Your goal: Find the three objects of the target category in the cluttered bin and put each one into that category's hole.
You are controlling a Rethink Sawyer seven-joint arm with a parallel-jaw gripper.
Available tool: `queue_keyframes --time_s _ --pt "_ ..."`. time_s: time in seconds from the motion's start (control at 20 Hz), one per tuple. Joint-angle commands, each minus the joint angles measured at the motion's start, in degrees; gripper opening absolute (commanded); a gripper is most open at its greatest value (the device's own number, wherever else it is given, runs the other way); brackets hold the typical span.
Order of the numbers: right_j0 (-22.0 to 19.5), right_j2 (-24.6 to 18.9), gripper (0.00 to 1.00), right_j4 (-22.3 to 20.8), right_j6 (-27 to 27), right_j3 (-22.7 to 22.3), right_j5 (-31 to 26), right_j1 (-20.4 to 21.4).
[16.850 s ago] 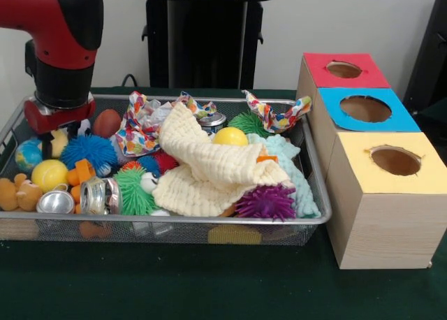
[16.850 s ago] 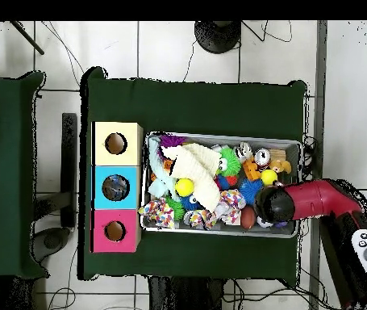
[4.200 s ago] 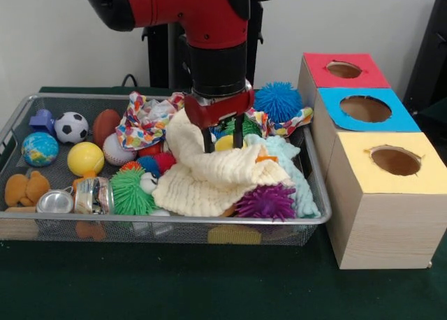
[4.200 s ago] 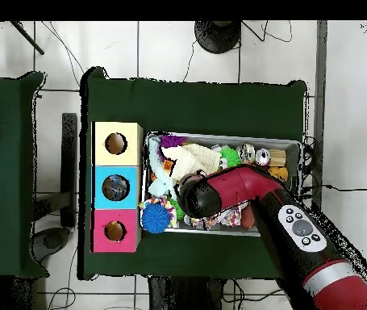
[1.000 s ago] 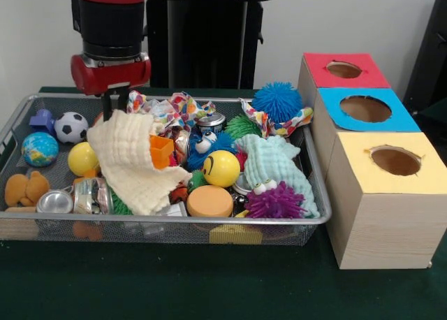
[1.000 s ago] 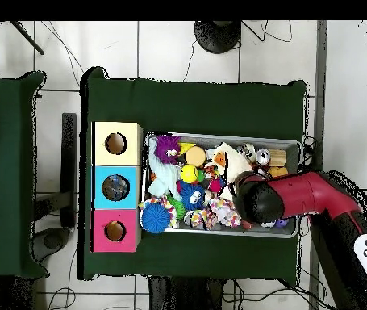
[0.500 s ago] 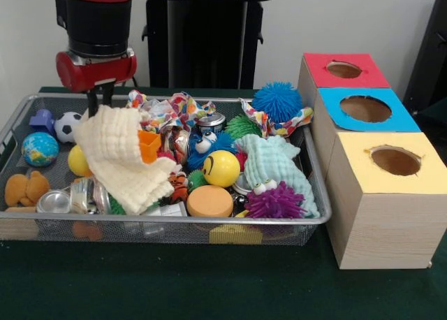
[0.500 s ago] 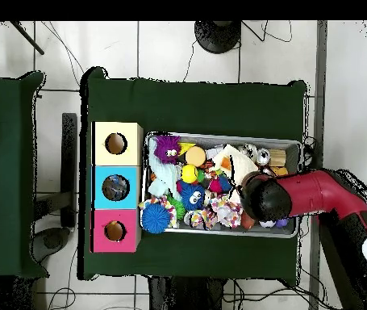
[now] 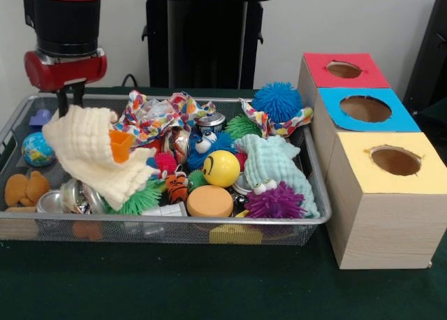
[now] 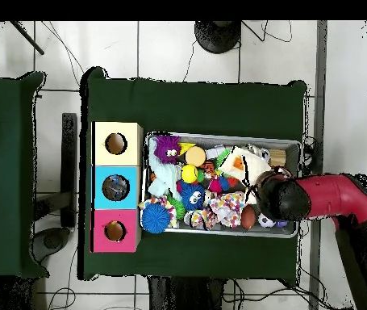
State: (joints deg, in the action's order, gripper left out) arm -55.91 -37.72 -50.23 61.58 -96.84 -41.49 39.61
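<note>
Since the earlier frame, gripper (image 9: 68,105), clamped on cream cloth (image 9: 94,156), dragged it left; best dropped clear of plush (image 9: 25,188).

The front view sits close and low across the table, facing the pedestal (image 9: 202,37) at 12 o'clock. The overhead view looks straight down from far above, base toward 6 o'clock. Both share the cluttered bin (image 9: 174,227) (image 10: 223,232) and three boxes (image 9: 370,145) (image 10: 116,187).
</note>
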Motion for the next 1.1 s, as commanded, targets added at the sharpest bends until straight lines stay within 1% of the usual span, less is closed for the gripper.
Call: queue_keyframes --time_s 0.05,0.3,0.35,0.5,0.55,0.6,0.7,0.8,0.9,1.0,1.1 --pt "-2.9 0.4 0.0 -6.4 -20.3 3.1 -3.3 -2.5" --pt "-3.8 -0.1 0.0 -6.9 -20.5 0.8 -1.7 -3.0" --pt "-4.4 -1.0 1.0 -6.6 -20.6 -0.2 -1.1 -3.3" --pt "-6.2 -3.6 1.0 -3.9 -19.6 -2.1 1.1 -4.7" --pt "-7.3 -5.7 1.0 -2.4 -20.3 -3.7 2.1 -6.0" --pt "-7.4 -6.2 1.0 -1.1 -18.1 -4.1 2.6 -6.9" --pt "-6.9 -6.0 1.0 -0.7 -13.4 -4.5 4.2 -7.5" --pt "-6.1 -5.6 1.0 -0.3 -10.3 -5.1 4.4 -7.1" --pt "-5.7 -5.6 1.0 1.2 -8.6 -6.4 3.3 -5.2" --pt "-5.1 -5.7 1.0 2.5 -7.1 -8.4 2.3 -1.6" --pt "-4.9 -7.2 1.0 4.4 -6.7 -10.8 2.1 1.5"
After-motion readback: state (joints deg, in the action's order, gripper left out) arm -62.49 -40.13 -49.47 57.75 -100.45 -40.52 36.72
